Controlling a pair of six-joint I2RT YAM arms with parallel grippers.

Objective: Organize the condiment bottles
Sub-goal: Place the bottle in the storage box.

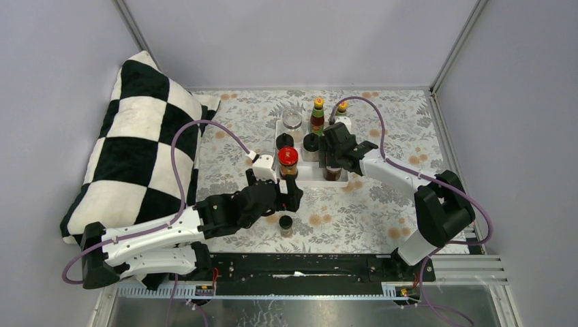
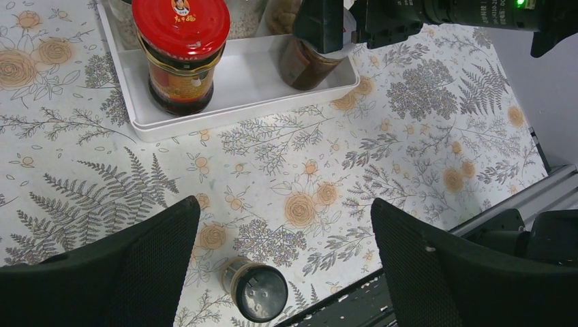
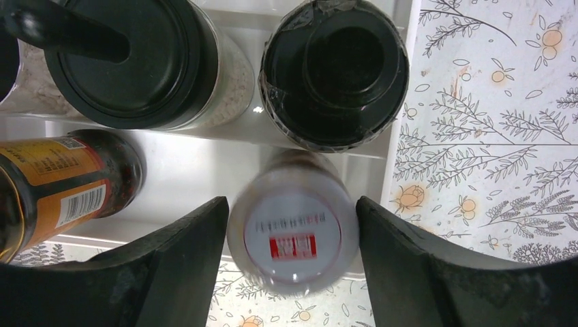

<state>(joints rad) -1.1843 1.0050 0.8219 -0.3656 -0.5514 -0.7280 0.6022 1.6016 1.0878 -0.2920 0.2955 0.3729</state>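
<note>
The left hand [image 2: 283, 214] hung released, a black-capped shaker [image 2: 255, 291] on the worktop [image 2: 409, 157] below, between its fingers. The right hand [image 3: 292, 208] closely flanked a jar [image 3: 294, 242]; whether it grasped the jar, I cannot tell.

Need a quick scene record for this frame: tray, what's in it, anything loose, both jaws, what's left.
tray: white tray, mid-table, holds most of the bottles
near left corner: red-lid jar
near right corner: white-top jar, two black-lid jars behind it
loose: shaker with a black lid, standing on the tablecloth outside the tray
left jaws: open wide, empty, above the shaker
right jaws: either side of the white-top jar; grip cannot be told
remaining: shaker not yet in tray
</note>
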